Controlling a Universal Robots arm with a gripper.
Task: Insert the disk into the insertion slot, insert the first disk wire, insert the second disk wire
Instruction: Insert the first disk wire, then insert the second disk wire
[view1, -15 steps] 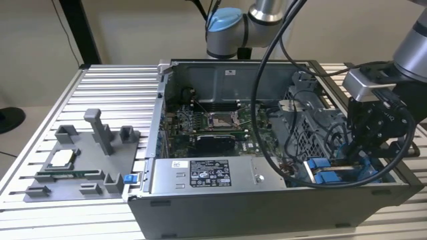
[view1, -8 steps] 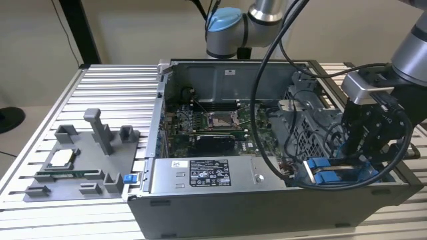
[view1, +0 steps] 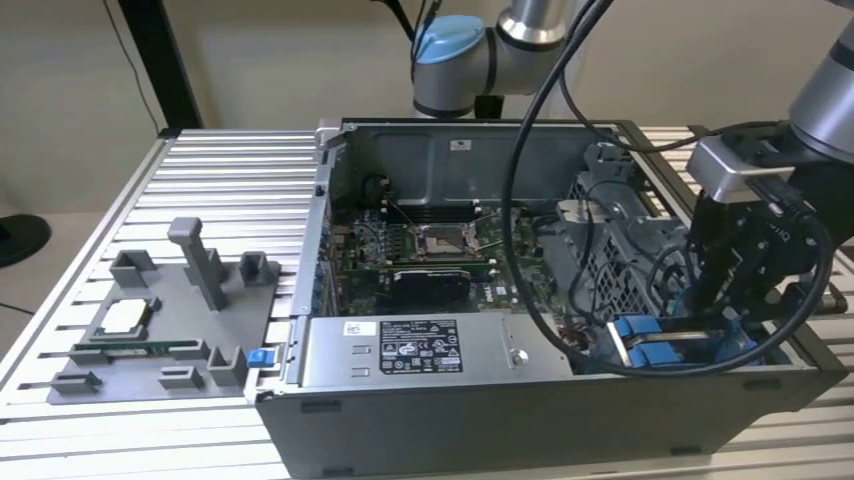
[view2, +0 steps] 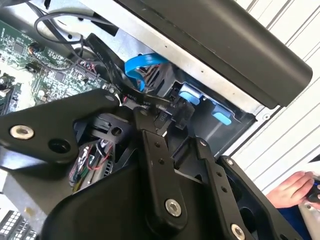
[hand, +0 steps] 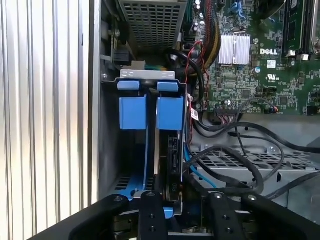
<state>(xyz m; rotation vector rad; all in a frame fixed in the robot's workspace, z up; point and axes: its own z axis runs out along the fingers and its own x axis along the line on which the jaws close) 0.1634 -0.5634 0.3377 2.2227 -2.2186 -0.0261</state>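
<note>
Leftmost in the exterior view, a grey fixture tray (view1: 160, 330) lies on the ribbed surface (view1: 227, 170); the open computer case (view1: 454, 160) sits mid-frame. At lower right the gripper (view1: 727, 300) reaches into the insertion slot (view1: 641, 345), which holds the disk (hand: 171, 150). The jaws are not gripping anything.

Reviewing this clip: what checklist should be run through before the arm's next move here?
1. Disk in insertion slot: ok, seated inside.
2. Gripper above that slot: ok.
3. Flat black wire plugged into disk: cannot tell.
4. Loose black cables clear of disk: not ok, they loop beside it.
5. Person's hand outside the case: ok.
</note>
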